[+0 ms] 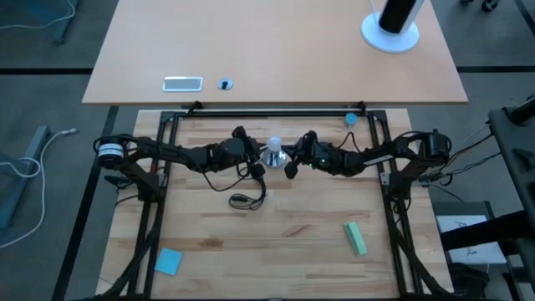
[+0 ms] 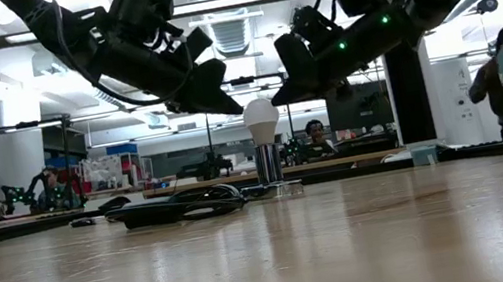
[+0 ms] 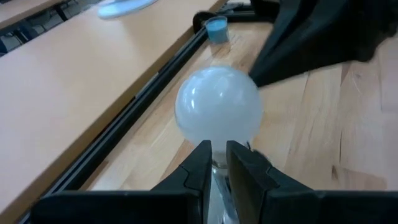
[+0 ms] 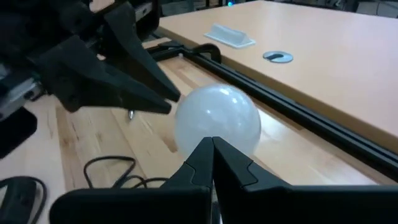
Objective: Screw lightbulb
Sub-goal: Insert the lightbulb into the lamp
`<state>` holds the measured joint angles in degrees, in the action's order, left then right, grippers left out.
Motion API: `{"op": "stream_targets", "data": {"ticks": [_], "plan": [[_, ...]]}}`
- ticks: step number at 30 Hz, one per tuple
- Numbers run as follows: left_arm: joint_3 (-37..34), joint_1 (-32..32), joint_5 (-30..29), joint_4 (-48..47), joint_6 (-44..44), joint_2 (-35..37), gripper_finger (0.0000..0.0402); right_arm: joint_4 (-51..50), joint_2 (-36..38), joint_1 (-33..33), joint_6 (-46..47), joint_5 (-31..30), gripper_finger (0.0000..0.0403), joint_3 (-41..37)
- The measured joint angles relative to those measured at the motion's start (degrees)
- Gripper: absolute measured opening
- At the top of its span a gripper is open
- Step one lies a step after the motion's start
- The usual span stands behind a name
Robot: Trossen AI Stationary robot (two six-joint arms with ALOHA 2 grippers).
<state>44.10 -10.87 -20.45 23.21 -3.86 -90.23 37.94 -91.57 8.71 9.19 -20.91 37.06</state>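
A: Bulb (image 1: pixel 273 145) stands upright in the socket (image 2: pixel 268 164); left gripper (image 2: pixel 221 93) slightly parted, right gripper (image 2: pixel 290 87) shut, both empty beside it.
B: Grip the glass gently (don't cross-thread), I'd say.

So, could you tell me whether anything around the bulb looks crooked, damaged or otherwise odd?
Nothing stands out. The lightbulb stands upright in the socket, with the left gripper and right gripper close on either side, both touching it.
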Motion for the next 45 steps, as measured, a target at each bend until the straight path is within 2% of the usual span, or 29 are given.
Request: {"op": "stream_targets", "data": {"ticks": [7, 12, 17, 29, 35, 40, 45], "plan": [[-0.01, 0.7, 0.01, -1.39, 0.33, 1.37, 0.0041, -3.61, 1.24, 0.26, -0.22, -4.37, 0.0, 0.02], [-0.01, 0.2, 0.0, -1.08, 0.03, 0.27, 0.0041, -2.76, 1.15, 1.51, -0.85, -4.5, 0.0, 0.05], [-0.01, 0.11, 0.02, 2.58, -0.1, -1.52, 0.0041, -2.1, 1.07, 2.19, -0.96, -2.05, 0.0, 0.07], [-0.01, -0.3, -0.23, 2.5, -0.09, -2.0, 0.0041, -1.65, 1.05, 2.15, 1.1, 1.94, 0.0, 0.07], [-0.01, -0.39, -3.61, 2.92, 0.09, -2.0, 0.0041, -1.63, 1.05, 2.01, 1.69, 3.7, 0.0, 0.07], [-0.01, -0.28, -3.62, 0.19, 0.44, -1.13, 0.0041, -4.16, 1.94, 2.03, 2.7, 2.47, 0.0, 0.07], [-0.01, -0.28, -2.46, -1.27, 0.93, -0.23, 0.0041, -6.93, 3.78, 2.64, 2.72, -1.83, 0.0, 0.09]]}}
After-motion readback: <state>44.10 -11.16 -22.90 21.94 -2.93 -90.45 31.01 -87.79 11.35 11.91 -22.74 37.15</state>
